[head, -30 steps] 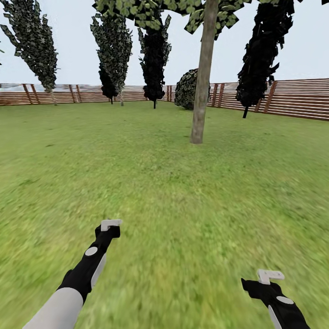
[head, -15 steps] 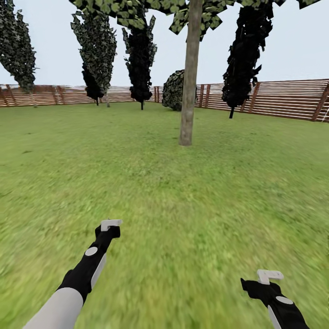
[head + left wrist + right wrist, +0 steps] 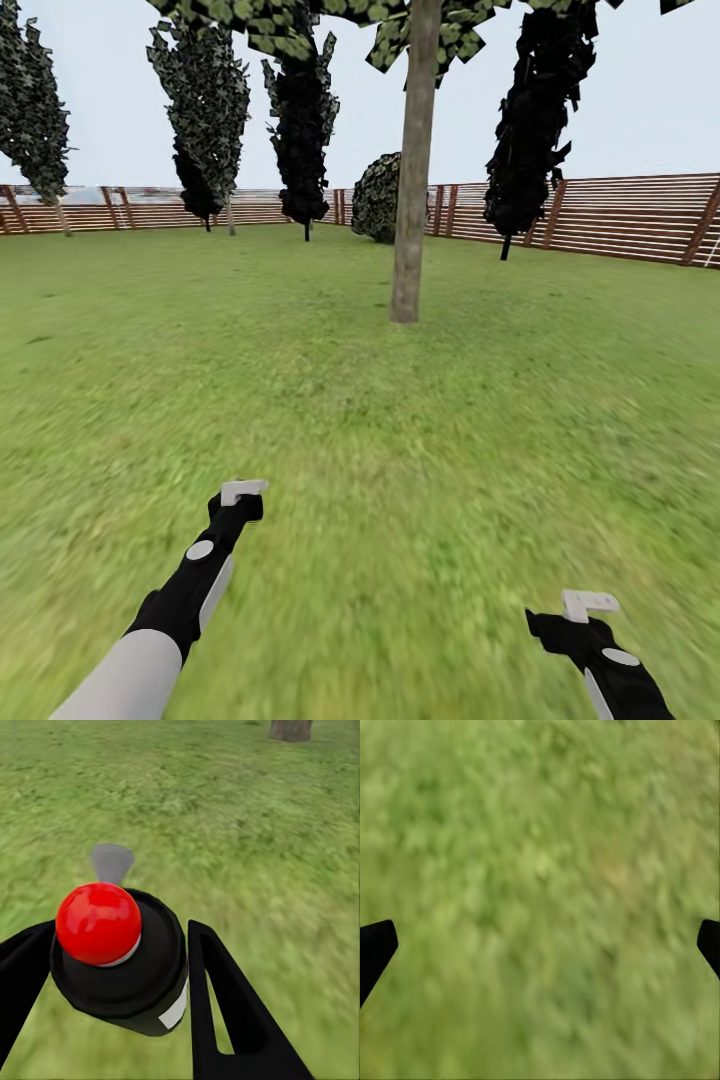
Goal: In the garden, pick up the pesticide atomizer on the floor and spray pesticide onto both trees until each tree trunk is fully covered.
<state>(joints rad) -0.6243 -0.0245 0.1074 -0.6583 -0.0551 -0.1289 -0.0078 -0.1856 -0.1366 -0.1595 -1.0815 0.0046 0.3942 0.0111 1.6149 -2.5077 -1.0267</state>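
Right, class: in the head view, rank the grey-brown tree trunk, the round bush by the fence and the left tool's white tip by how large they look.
1. Tree trunk, the largest.
2. Round bush, clearly smaller, though it stands farther back.
3. White tip of the left tool, the smallest, despite being nearest the camera.

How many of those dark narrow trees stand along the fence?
4: one at far left, two close together left of the pale trunk, one right of it. A small dark one by the second may be another.
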